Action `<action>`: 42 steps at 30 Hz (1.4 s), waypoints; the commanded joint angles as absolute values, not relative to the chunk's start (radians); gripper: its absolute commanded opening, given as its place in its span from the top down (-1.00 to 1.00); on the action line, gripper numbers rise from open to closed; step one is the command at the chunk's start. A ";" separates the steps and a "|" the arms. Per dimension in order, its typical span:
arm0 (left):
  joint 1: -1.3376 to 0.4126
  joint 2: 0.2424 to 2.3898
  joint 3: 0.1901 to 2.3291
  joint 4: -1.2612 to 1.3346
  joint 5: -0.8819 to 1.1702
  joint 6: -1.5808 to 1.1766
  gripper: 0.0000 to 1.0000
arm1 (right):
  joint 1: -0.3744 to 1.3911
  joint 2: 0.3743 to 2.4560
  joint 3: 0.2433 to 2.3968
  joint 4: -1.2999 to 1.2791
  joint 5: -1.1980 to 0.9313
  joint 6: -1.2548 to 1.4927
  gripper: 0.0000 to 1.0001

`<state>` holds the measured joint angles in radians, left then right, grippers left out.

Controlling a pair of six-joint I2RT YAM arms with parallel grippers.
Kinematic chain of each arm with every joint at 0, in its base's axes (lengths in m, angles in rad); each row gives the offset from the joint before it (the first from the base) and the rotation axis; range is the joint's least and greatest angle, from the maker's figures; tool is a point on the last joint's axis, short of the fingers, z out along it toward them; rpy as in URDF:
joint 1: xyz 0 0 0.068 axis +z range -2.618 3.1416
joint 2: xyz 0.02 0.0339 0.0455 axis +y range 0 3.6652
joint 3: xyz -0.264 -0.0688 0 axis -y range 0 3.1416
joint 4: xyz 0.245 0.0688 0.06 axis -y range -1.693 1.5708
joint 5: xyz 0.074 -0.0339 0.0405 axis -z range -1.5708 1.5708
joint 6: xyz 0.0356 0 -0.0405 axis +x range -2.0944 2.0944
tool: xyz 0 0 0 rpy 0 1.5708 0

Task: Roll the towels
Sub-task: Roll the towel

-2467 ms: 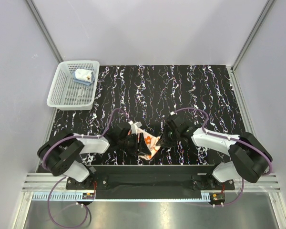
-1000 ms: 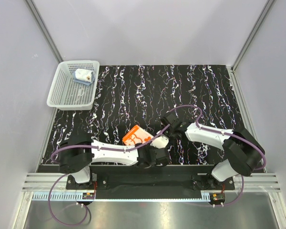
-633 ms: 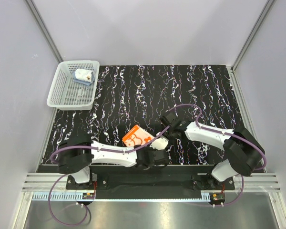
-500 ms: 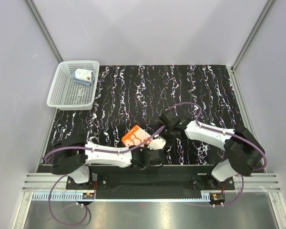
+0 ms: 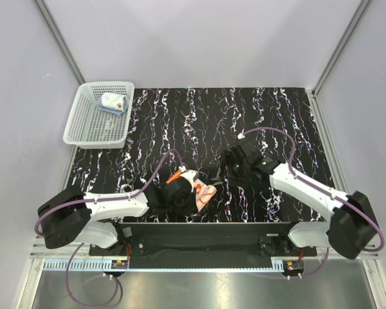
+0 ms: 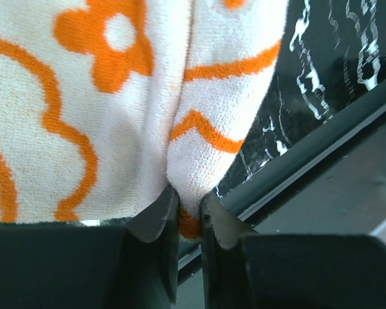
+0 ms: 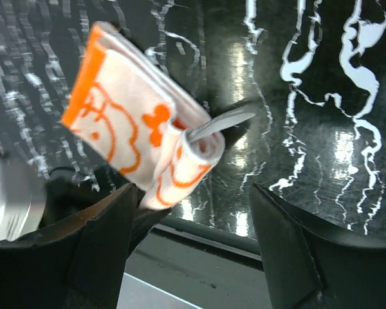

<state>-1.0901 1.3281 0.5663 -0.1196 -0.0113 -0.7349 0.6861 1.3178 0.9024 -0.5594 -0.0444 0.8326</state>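
Pinching the orange towel (image 5: 196,191) at the bench's (image 5: 276,116) near edge: left tool (image 5: 188,193); right tool (image 5: 224,170) just right of it, apart | left wrist: tool pressed onto a hanging fold | right wrist: tool spread, empty; bundle's long axis slants up-left from its gap

From above the light is bright, even and soft; the walls (image 5: 193,38) wash out pale and my arms (image 5: 116,205) cast only faint shadows on the counter (image 5: 257,116). The steel strip (image 5: 180,286) at the near edge shines. In my right wrist view the glossy counter throws white glare, the towel (image 7: 128,135) is slightly blurred, and the fingers (image 7: 96,251) of my right pincer (image 7: 193,193) are dark and unfocused. In my left wrist view the towel's weave is crisp and well lit, my left pincer (image 6: 188,199) lies in deep shadow, the background soft.
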 commanded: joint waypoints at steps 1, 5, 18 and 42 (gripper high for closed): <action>-1.023 1.299 0.532 0.054 0.188 -0.799 1.00 | 0.684 1.214 0.847 -0.456 -0.075 0.819 -0.55; -0.939 1.316 0.494 0.144 0.331 -0.854 1.00 | 0.686 1.167 0.753 -0.339 -0.164 0.841 -0.54; -0.822 1.348 0.387 0.304 0.436 -1.031 1.00 | 0.707 1.212 0.499 0.110 -0.279 0.992 -0.41; -0.683 1.523 0.261 0.613 0.609 -1.198 1.00 | 0.735 1.557 0.393 0.592 -0.318 1.065 -0.43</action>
<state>-0.6945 1.4914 0.2848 0.5110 0.5640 -1.1568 0.7219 1.5356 0.4191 0.5011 -0.3183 1.0733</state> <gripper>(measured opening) 0.171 0.688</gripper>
